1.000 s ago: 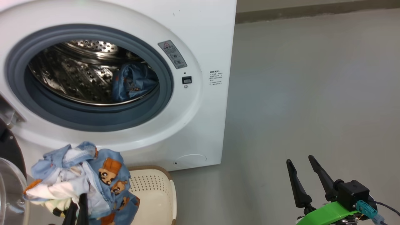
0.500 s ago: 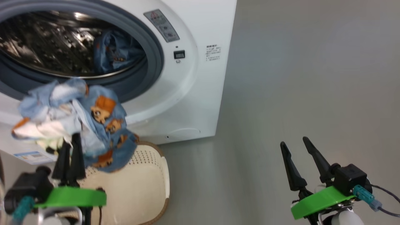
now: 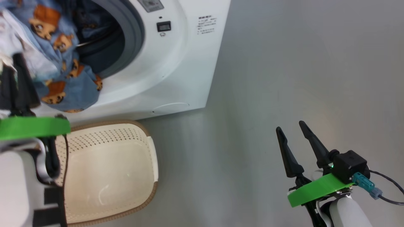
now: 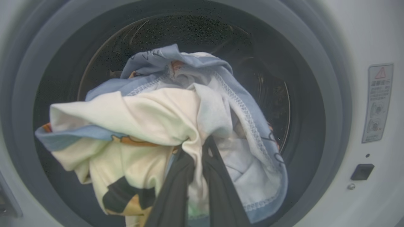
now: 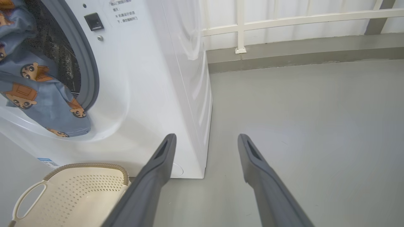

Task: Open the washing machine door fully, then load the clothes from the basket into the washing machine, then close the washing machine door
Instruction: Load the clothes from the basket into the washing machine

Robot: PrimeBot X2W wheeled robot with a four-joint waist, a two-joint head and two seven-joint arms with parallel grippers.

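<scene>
Washing machine (image 3: pixel 183 69): white front-loader at upper left of head view, grey-blue seal (image 4: pixel 331 104) ringing the dark drum mouth. Grey floor (image 3: pixel 284 63) to its right. Basket (image 3: pixel 104 138): cream, perforated, brown rim, on the floor just before the machine's lower front. Clothes (image 4: pixel 151 119): blue cartoon-print and white bundle, held up at the drum mouth, lower folds hanging over the seal's bottom edge. Left gripper (image 4: pixel 197 151): fingers clamped on the bundle from below. Right gripper (image 3: pixel 289 125): fingers spread apart, holding nothing, over bare floor, well apart from the machine.
</scene>
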